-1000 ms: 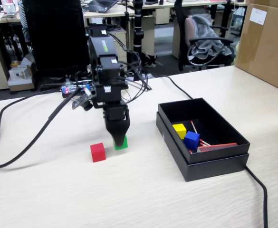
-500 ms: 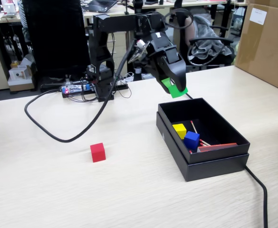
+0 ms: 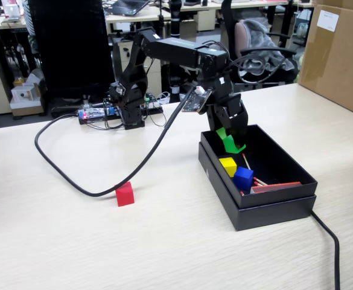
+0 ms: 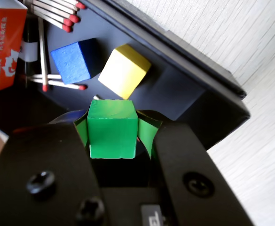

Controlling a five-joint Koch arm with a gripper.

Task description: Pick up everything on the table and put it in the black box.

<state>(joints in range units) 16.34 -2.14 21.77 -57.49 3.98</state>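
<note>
Green pads on your gripper (image 4: 113,136) were clamped against the green cube (image 4: 112,128), holding it just above the black box (image 3: 292,193). Inside that box lay the yellow cube (image 4: 124,70) and blue cube (image 4: 74,60); the red cube (image 3: 124,194) sat well left of it in the fixed view.

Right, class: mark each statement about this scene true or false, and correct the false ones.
1. The tool grips the green cube. True.
2. The red cube lies inside the black box. False: it sits on the table, outside the box.
3. The blue cube and yellow cube are in the box. True.
4. Matchsticks lie in the box. True.
5. The green cube rests on the box floor. False: it is held above it.
</note>
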